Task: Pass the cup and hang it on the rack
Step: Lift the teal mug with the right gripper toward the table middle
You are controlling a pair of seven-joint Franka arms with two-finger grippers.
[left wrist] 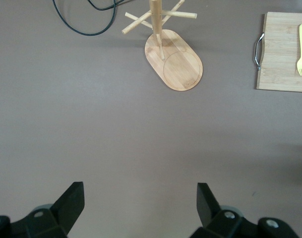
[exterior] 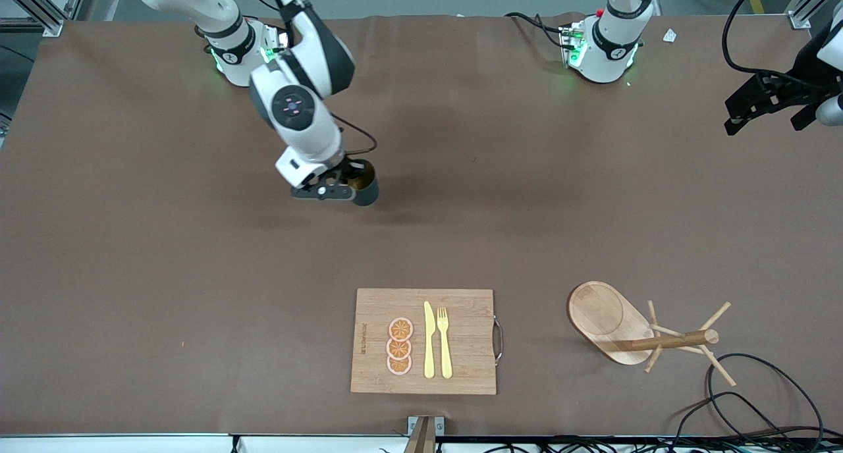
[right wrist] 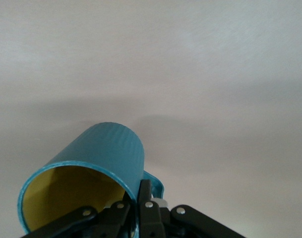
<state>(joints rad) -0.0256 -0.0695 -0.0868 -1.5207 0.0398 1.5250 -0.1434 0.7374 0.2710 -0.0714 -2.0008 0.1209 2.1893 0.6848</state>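
My right gripper [exterior: 350, 184] is shut on the rim of the cup [exterior: 366, 191], one finger inside and one outside next to the handle. In the right wrist view the teal ribbed cup [right wrist: 108, 151] hangs tilted over bare table with its yellow inside showing, and the right gripper [right wrist: 141, 198] pinches its wall. The bamboo rack [exterior: 609, 321] stands near the front edge toward the left arm's end; it also shows in the left wrist view as the rack [left wrist: 176, 62]. My left gripper [exterior: 757, 104] waits open over that end of the table, and its own view shows the left gripper [left wrist: 140, 192] holding nothing.
A wooden cutting board [exterior: 464, 367] with orange slices [exterior: 400, 346], a yellow knife [exterior: 429, 341] and a fork [exterior: 445, 341] lies near the front edge. Black cables [exterior: 744, 387] loop beside the rack.
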